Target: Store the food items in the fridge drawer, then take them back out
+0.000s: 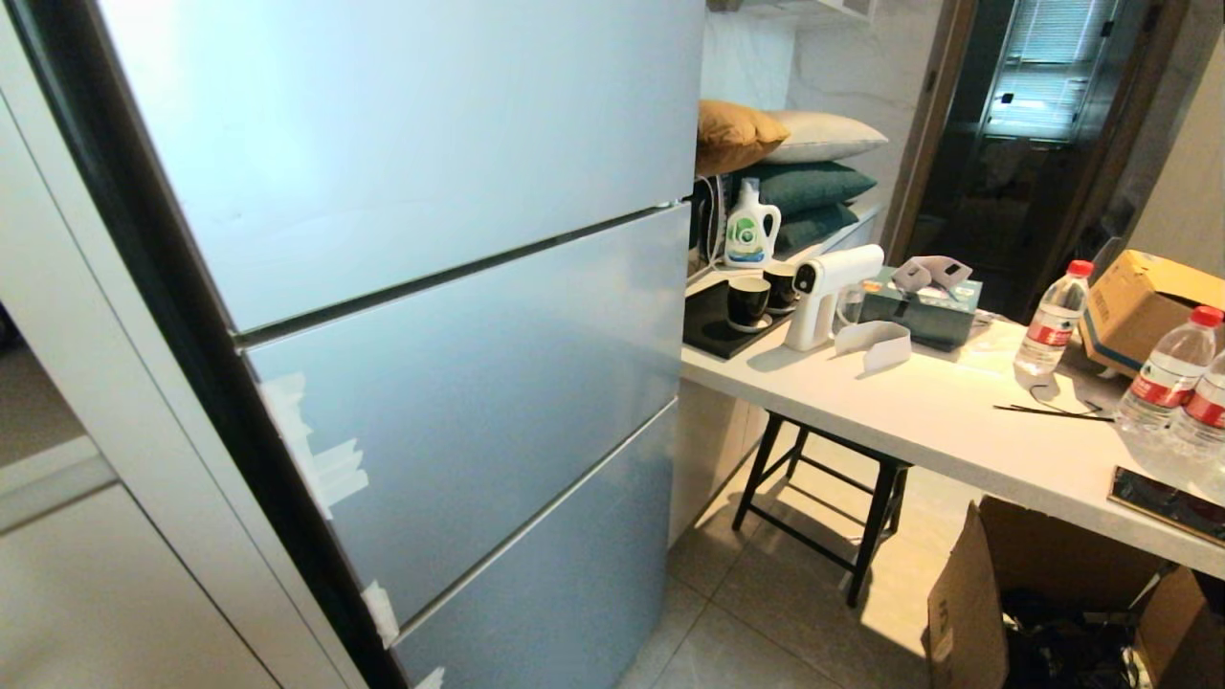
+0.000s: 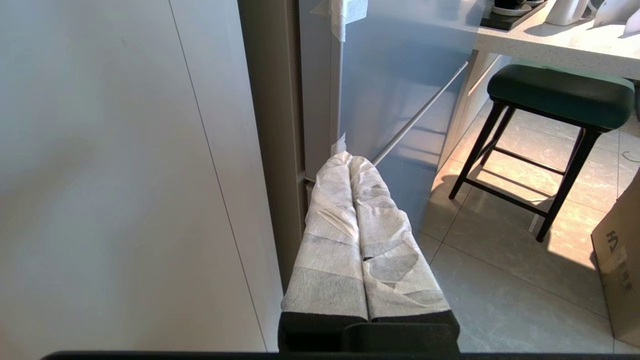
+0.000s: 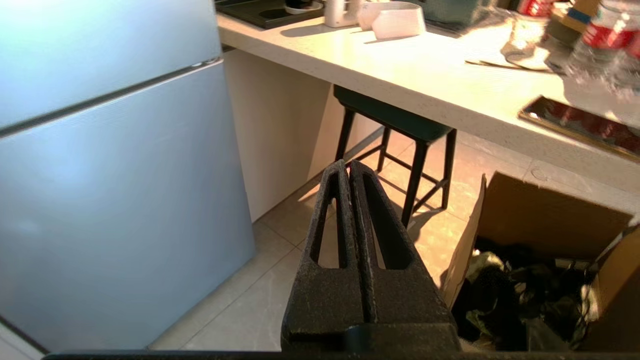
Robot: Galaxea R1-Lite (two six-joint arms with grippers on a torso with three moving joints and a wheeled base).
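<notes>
My left gripper (image 2: 350, 162), fingers together and empty, hangs by the closed fridge (image 1: 459, 383). My right gripper (image 3: 345, 170), also together and empty, points toward the stool (image 3: 400, 125) under the counter (image 1: 909, 402). No pepper, potato or drawer shows; nothing looks started yet.

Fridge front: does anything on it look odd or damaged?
Yes. Pieces of whitish tape stick on the left edge of the fridge, at the middle and lower fronts, uneven and partly peeling. All fronts are closed; no dents show.
</notes>
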